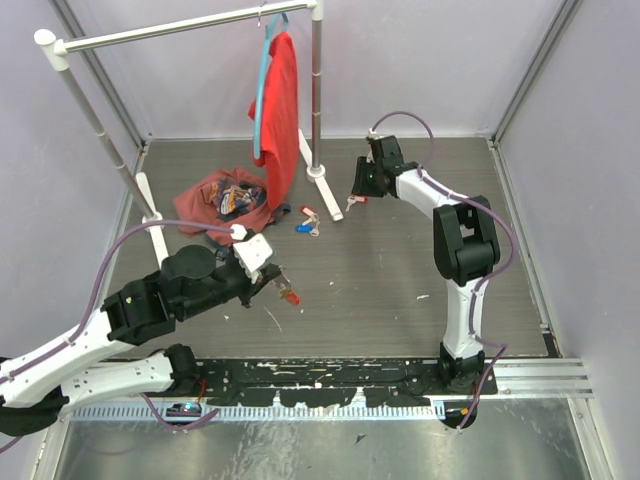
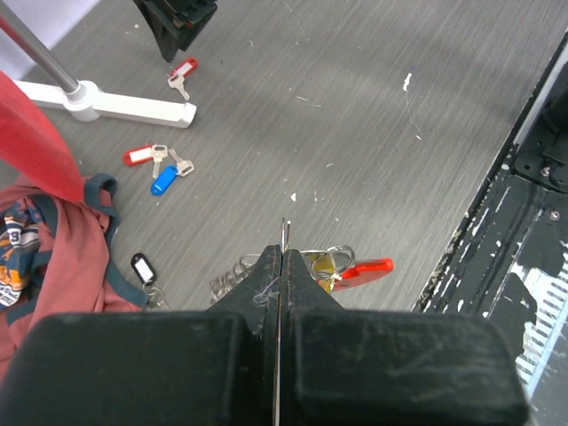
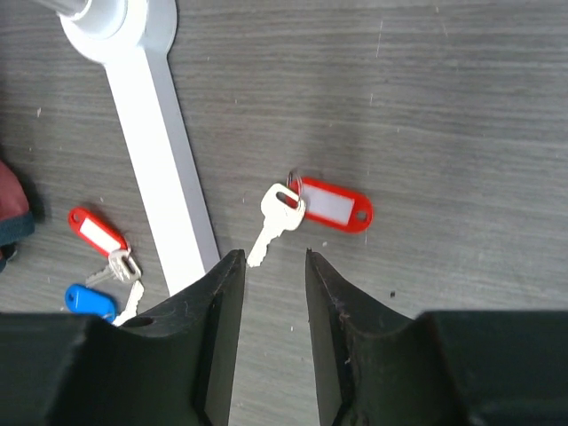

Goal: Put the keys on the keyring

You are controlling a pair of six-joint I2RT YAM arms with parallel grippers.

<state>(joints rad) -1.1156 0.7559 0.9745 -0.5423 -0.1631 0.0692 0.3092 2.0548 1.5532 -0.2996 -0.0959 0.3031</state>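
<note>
No legible text — shirt print blurred, red key tag blank

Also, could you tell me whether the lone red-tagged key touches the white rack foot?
Apart. The right wrist view shows bare table between the lone red-tagged key and the white rack foot.

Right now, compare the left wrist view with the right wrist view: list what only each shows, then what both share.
Only left wrist: the left gripper shut on the keyring, its red and yellow tags showing; a black-tagged key; the red shirt heap. Only right wrist: that the right gripper is open, with the lone red-tagged key, its blade pointing into the gap. Both: that key, the white rack foot, and the pair of keys tagged red and blue.
</note>
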